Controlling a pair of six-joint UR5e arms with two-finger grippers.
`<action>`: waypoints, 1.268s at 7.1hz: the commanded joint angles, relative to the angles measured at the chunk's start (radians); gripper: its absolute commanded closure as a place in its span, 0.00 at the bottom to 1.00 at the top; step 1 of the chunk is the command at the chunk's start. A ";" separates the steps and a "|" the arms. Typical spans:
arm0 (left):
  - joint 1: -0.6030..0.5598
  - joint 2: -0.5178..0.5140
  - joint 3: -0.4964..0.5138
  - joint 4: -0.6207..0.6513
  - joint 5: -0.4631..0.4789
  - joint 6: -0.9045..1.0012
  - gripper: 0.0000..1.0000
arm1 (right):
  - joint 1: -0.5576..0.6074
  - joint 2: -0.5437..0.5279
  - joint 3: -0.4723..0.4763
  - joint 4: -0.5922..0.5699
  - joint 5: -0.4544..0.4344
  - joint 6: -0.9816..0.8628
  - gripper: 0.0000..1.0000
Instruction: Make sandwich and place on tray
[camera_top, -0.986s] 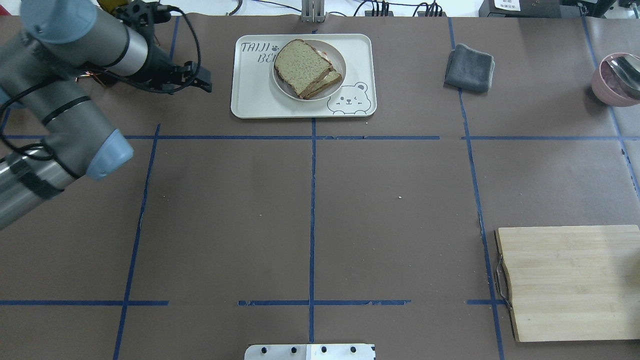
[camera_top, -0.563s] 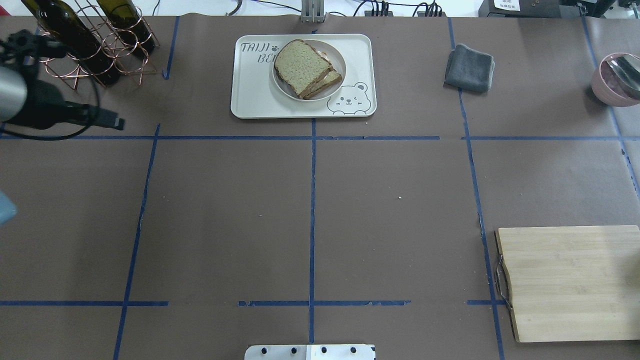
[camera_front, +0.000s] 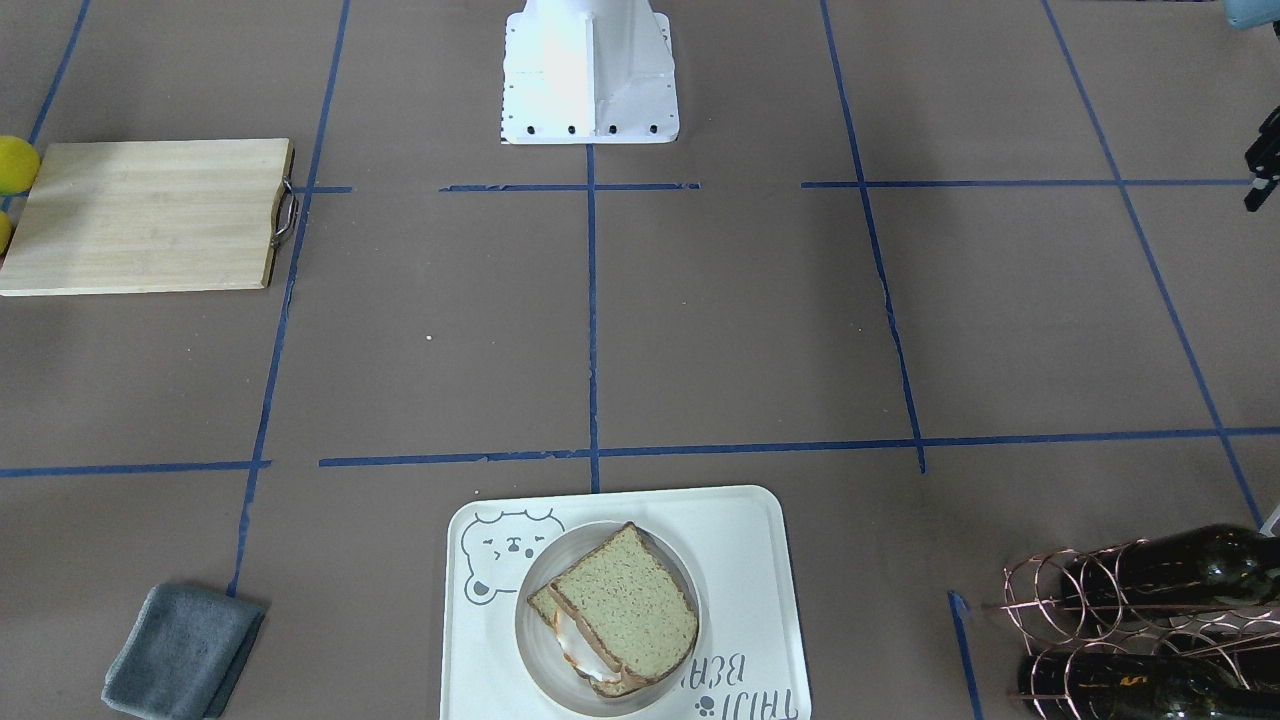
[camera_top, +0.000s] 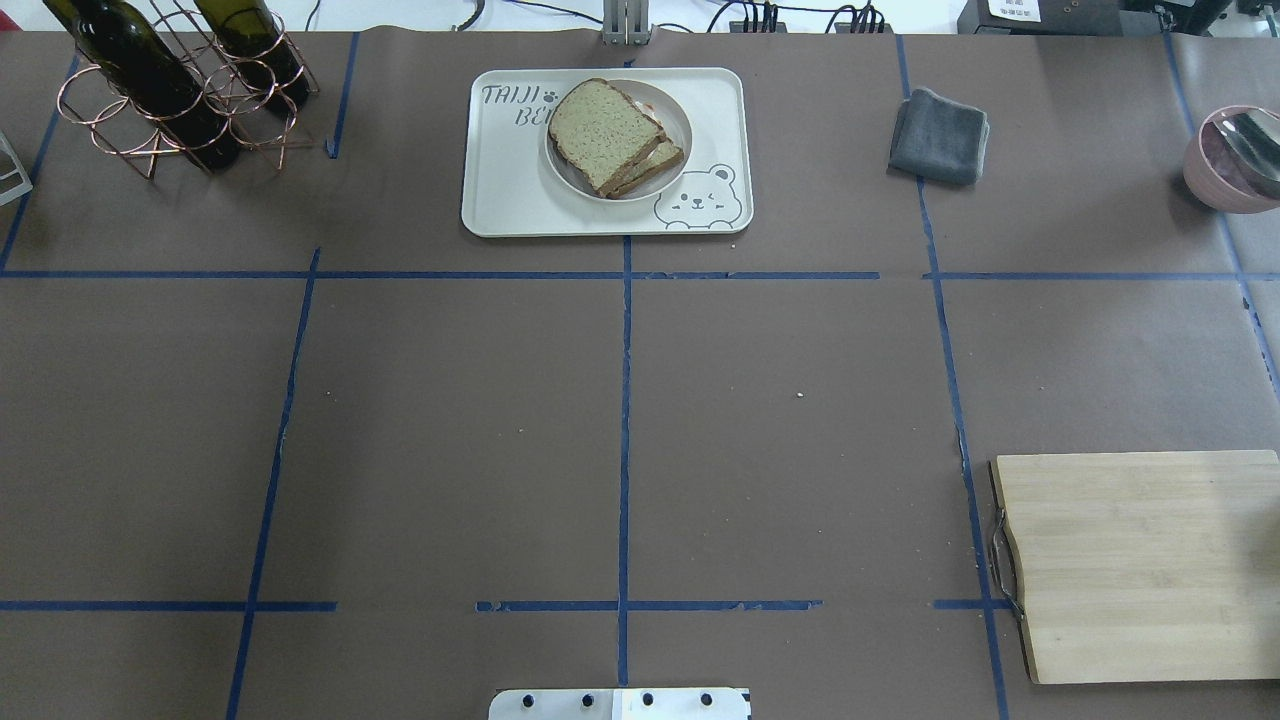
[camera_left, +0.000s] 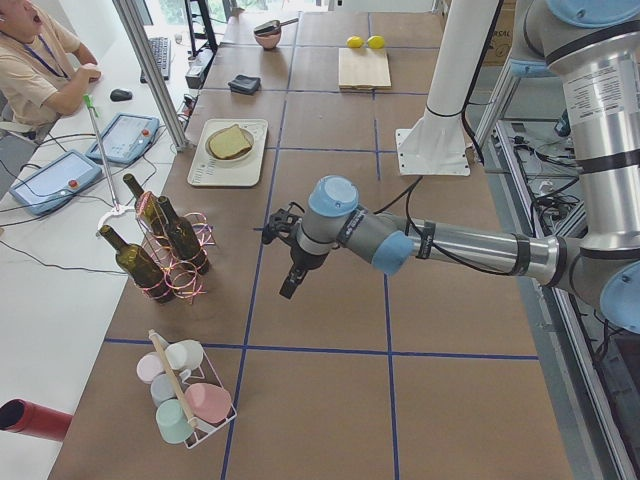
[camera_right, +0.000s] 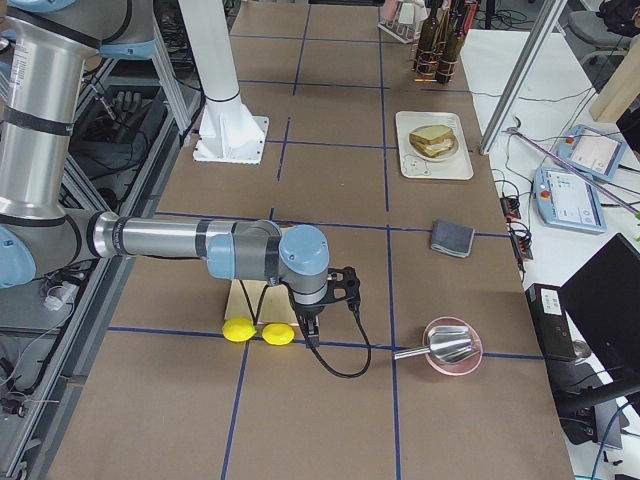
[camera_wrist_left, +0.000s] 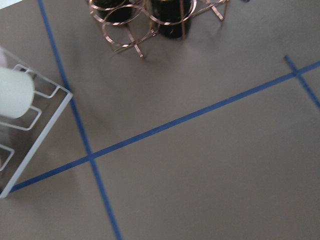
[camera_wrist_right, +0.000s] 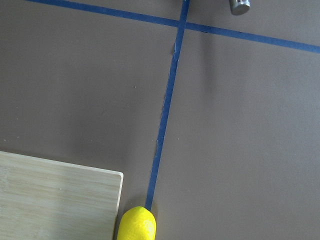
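Observation:
The sandwich (camera_top: 608, 132), two brown-crusted wholegrain slices with white egg showing at the edge, lies on a small round whitish plate (camera_top: 681, 121). The plate stands on the cream-white bear-face tray (camera_top: 500, 195) at the table's far middle. It also shows in the front-facing view (camera_front: 625, 608). Neither arm is in the overhead view. My left gripper (camera_left: 290, 288) hangs over bare table near the bottle rack, far from the tray; I cannot tell if it is open. My right gripper (camera_right: 313, 335) hangs by two lemons; I cannot tell its state.
A wooden cutting board (camera_top: 1140, 560) lies at the near right with two lemons (camera_right: 256, 331) beside it. A grey cloth (camera_top: 938, 135) and a pink bowl with a spoon (camera_top: 1235, 165) are far right. A copper bottle rack (camera_top: 170, 85) stands far left, a cup rack (camera_left: 185, 392) beyond it.
My left arm has drawn back from beside the tray to the left and out of the overhead view, uncovering the bottle rack. The sandwich, plate and tray have not moved.

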 joint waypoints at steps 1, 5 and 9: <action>-0.111 0.010 0.010 0.266 -0.064 0.086 0.00 | 0.000 0.000 0.000 0.000 0.000 -0.001 0.00; -0.109 0.020 0.030 0.326 -0.119 0.087 0.00 | 0.000 0.000 -0.002 0.000 0.000 0.001 0.00; -0.112 0.017 0.054 0.324 -0.129 0.087 0.00 | 0.002 0.001 0.006 0.000 0.000 -0.011 0.00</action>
